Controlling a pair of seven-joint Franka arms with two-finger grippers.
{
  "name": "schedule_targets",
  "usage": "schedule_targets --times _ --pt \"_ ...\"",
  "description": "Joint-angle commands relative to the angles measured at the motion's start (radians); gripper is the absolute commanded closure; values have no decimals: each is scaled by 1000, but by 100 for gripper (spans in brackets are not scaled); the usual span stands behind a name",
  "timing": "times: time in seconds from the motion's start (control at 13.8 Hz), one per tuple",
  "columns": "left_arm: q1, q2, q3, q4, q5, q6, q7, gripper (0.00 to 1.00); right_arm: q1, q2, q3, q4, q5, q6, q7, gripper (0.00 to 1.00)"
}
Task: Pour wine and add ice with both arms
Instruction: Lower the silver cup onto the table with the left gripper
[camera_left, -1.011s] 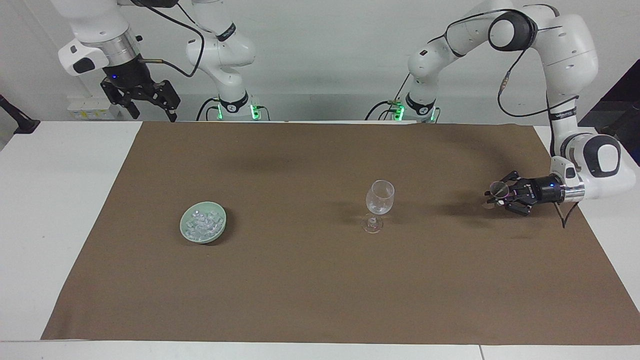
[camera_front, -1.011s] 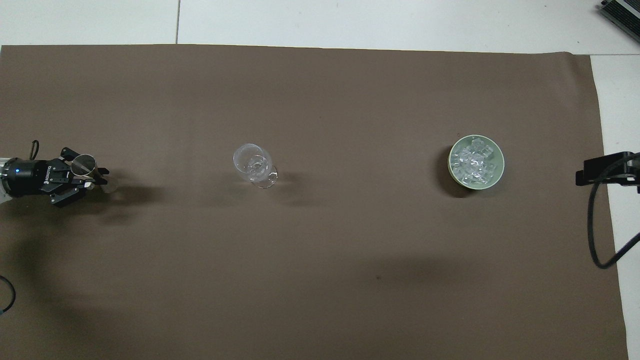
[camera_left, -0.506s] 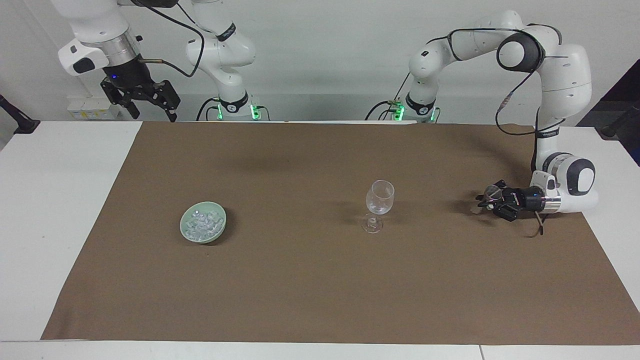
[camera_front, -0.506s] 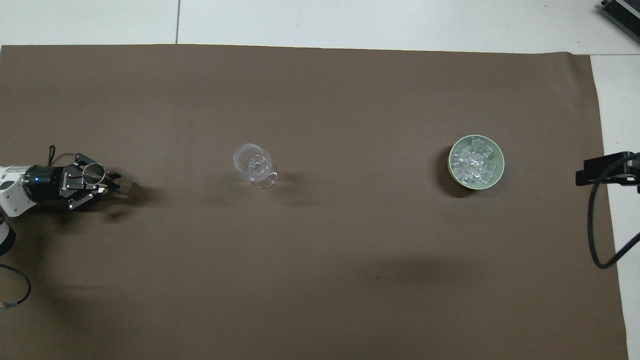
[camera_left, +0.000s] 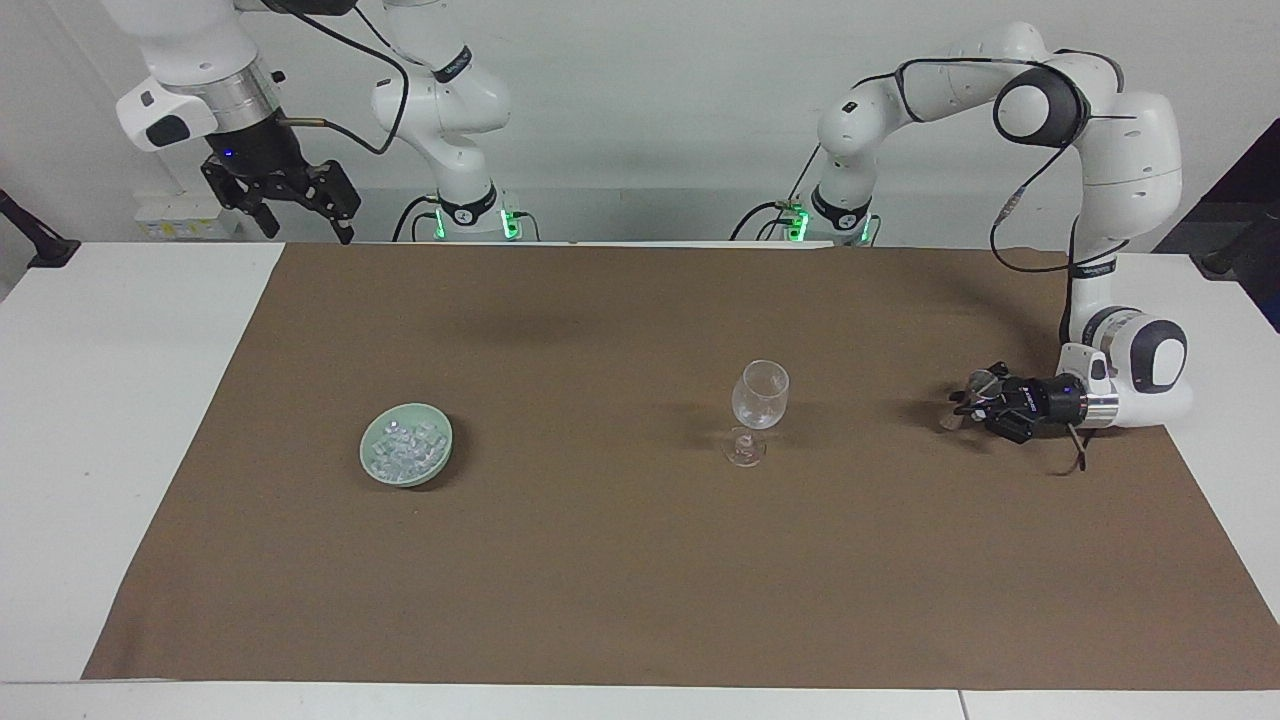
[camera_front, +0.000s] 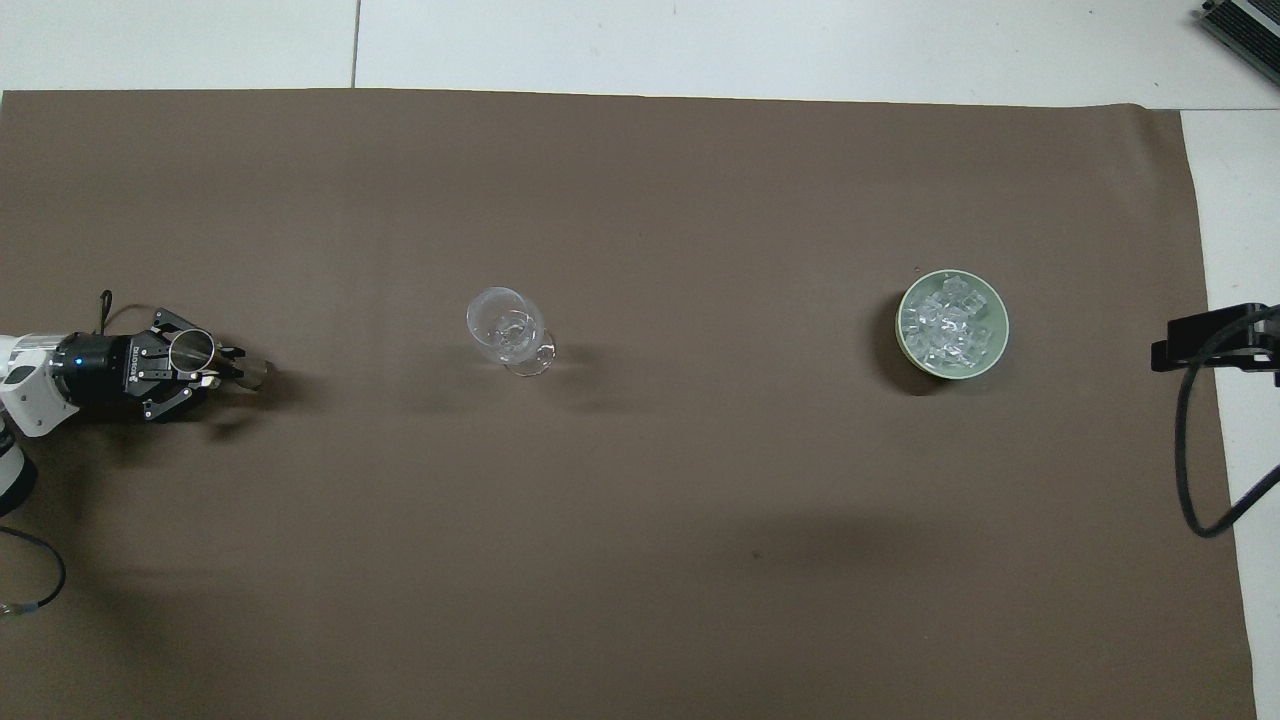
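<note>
A clear empty wine glass (camera_left: 760, 398) stands upright mid-mat; it also shows in the overhead view (camera_front: 507, 330). The ice (camera_left: 404, 446), a heap of small clear cubes, fills a pale green dish (camera_left: 440, 458) toward the right arm's end, also seen from overhead as ice (camera_front: 948, 322) in the dish (camera_front: 992, 352). My left gripper (camera_left: 972, 402) (camera_front: 212, 362) lies sideways, low over the mat at the left arm's end, shut on a small metal cup (camera_front: 190, 349) that is tilted toward the wine glass. My right gripper (camera_left: 296, 208) hangs open and high over the table's corner nearest its base, waiting.
A brown mat (camera_left: 640, 560) covers most of the white table (camera_left: 110, 400). A black cable (camera_front: 1195, 470) of the right arm hangs at the mat's edge in the overhead view. A black clamp (camera_left: 30, 240) sits at the table's edge near the right arm.
My left arm has folded down, and its gripper has sunk lower over the mat and shifted slightly toward the wine glass with the small cup. The right arm has not moved.
</note>
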Motion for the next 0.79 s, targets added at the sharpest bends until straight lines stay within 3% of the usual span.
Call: schedule_targets --times 0.0,0.58,0.72 --pt "1 15 0 14 -4 18 29 98 1 -20 -4 -21 10 12 -19 0" --pt "1 27 0 12 8 46 54 88 1 -20 -4 -21 10 12 -19 0" --pt "1 25 0 14 9 47 54 79 1 -20 -4 -21 10 12 -19 0"
